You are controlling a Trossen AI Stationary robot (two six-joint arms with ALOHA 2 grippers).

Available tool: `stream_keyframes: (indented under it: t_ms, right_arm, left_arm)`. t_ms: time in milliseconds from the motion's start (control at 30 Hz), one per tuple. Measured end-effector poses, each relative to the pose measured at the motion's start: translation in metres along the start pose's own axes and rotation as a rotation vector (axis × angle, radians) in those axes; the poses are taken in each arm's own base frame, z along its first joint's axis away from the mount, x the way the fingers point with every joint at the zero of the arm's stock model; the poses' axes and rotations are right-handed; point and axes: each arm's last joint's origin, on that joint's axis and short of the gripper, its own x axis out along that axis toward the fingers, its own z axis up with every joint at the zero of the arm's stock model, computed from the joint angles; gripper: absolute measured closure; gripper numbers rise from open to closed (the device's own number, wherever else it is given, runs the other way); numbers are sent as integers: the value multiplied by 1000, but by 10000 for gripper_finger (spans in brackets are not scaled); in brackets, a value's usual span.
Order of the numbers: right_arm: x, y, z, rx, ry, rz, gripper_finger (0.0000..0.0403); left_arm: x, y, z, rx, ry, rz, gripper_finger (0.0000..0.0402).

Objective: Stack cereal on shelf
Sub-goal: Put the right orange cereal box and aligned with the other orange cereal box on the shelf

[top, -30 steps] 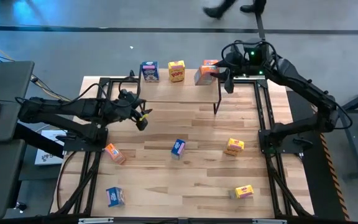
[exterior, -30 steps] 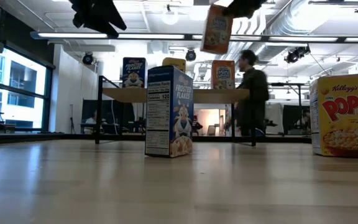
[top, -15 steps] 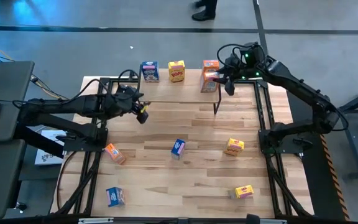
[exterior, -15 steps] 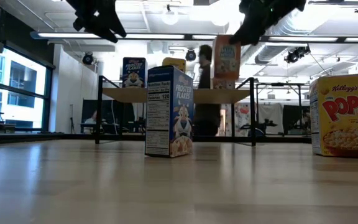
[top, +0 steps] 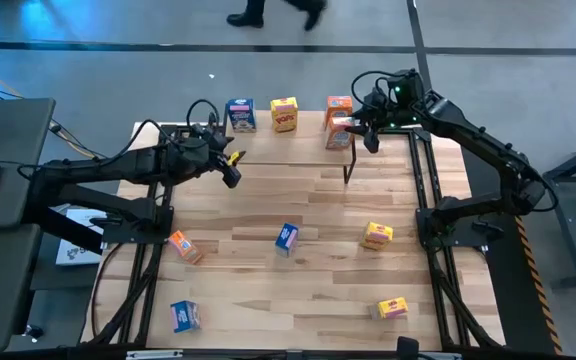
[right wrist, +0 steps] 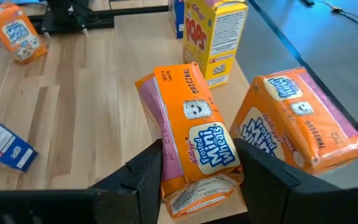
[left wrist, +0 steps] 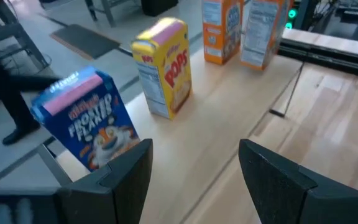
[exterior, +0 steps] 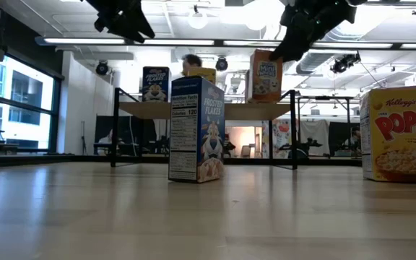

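Shelf [top: 288, 148] sits at 12 o'clock on the surface [top: 318, 290], wooden top on black legs. Three boxes stand on it in a row along the far edge: a blue box [top: 240, 114] toward 11 o'clock, a yellow box [top: 284, 113] at centre, an orange box [top: 338, 106] toward 1 o'clock. A fourth, second orange box [top: 338, 131], is clamped in the right tool [top: 353, 128] just in front of the standing orange one; the right wrist view shows the dark fingers [right wrist: 143, 177] pressed on either side of it, box tilted, and whether its base touches the shelf top cannot be told. Judged as the placing step for box four, release not yet made. Left tool [top: 226, 170] hovers over the shelf's 9 o'clock end, fingers apart and holding nothing, the blue and yellow boxes ahead of it in its wrist view. Five boxes remain down on the surface: a third orange box [top: 183, 246] upright at 8 o'clock, a blue box [top: 287, 237] upright near centre, a yellow box [top: 377, 235] at 4 o'clock, a second yellow box [top: 392, 308] near the 5 o'clock corner, and a blue box [top: 185, 316] near the 7 o'clock corner. Tally: three shelved, one in hand, five to go, so under half done by my reckoning.
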Motion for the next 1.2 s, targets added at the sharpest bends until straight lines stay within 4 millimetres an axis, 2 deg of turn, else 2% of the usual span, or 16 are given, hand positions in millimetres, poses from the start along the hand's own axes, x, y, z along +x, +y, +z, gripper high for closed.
stream_keyframes:
  t_ms: [200, 433, 1200]
  right_arm:
    - [2, -1, -1, -15, 5, 2, 233]
    - [15, -6, -5, 6, 37, 14, 233]
    - [15, -8, -5, 41, 49, -36, 233]
  left_arm:
    - [3, 5, 1, 16, 3, 12, 172]
    - [3, 5, 1, 12, 4, 9, 172]
    - [3, 5, 1, 11, 5, 2, 172]
